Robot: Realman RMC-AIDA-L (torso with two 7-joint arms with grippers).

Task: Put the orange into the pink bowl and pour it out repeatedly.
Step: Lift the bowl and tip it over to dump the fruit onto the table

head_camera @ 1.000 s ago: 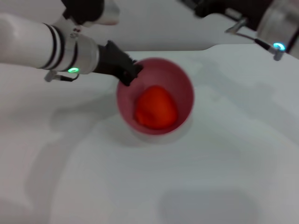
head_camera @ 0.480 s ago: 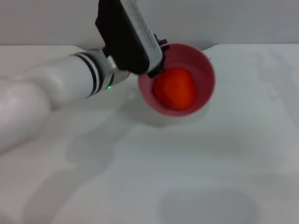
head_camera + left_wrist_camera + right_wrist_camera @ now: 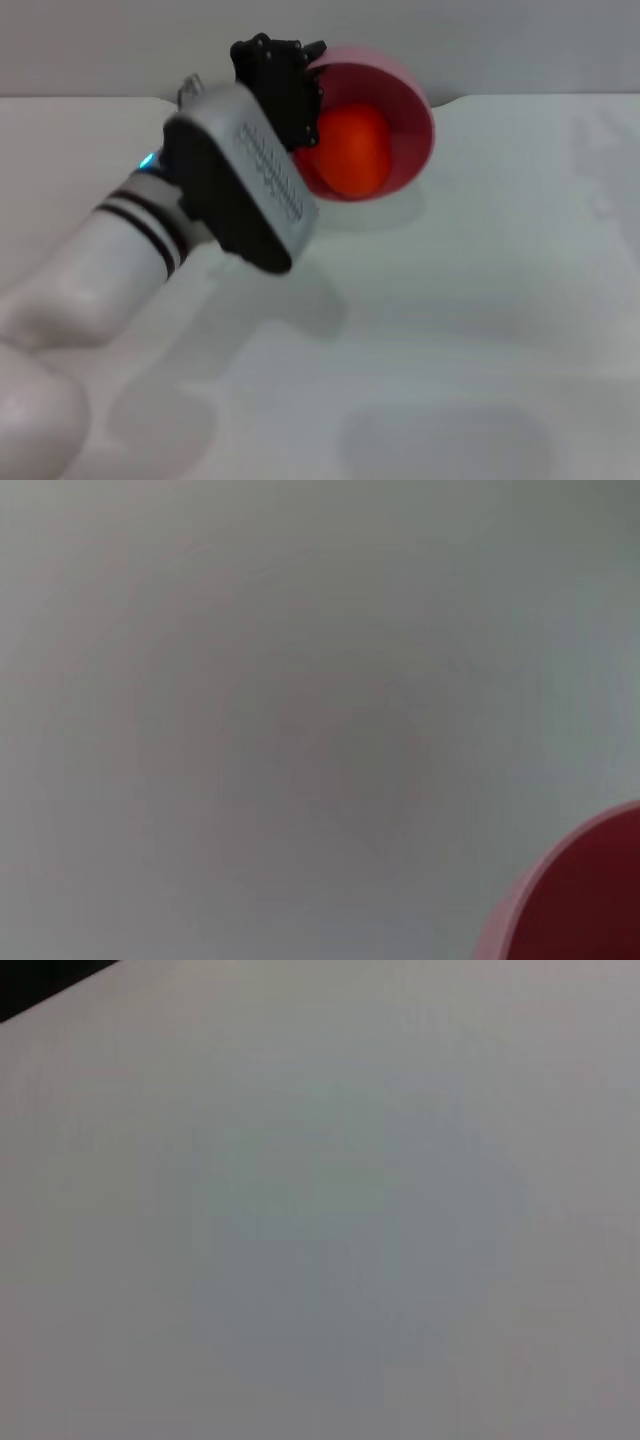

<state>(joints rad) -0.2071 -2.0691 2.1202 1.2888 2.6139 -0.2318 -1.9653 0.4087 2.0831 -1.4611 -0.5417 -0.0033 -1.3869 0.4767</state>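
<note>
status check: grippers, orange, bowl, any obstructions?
Left gripper shut on the pink bowl rim, bowl lifted and tipped toward the camera. Orange inside the bowl. Right gripper not in view. White table: nothing in the way.

Orange [image 3: 352, 150] sits in tilted pink bowl [image 3: 412, 110].
</note>
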